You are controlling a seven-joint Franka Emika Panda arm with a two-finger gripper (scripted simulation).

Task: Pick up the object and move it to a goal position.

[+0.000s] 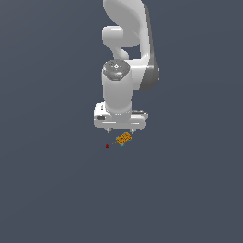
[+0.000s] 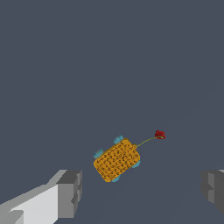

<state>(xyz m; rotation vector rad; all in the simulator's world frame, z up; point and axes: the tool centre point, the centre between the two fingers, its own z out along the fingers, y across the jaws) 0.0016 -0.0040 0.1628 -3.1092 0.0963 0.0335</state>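
Observation:
The object (image 1: 124, 138) is a tiny orange-yellow speckled oblong block with cyan bits at its edge, lying tilted on the dark floor. In the wrist view the object (image 2: 117, 160) has a thin line running from it to a small dark red dot (image 2: 160, 134). My white gripper (image 1: 119, 129) hangs just above and slightly behind the object, not touching it. Its grey fingers (image 2: 70, 193) stand wide apart with nothing between them, so the gripper (image 2: 142, 192) is open. The block lies beyond the gap between the fingers.
A small dark red dot (image 1: 107, 146) sits on the floor just to the exterior view's left of the block. The flat dark grey-blue floor (image 1: 190, 190) stretches all around.

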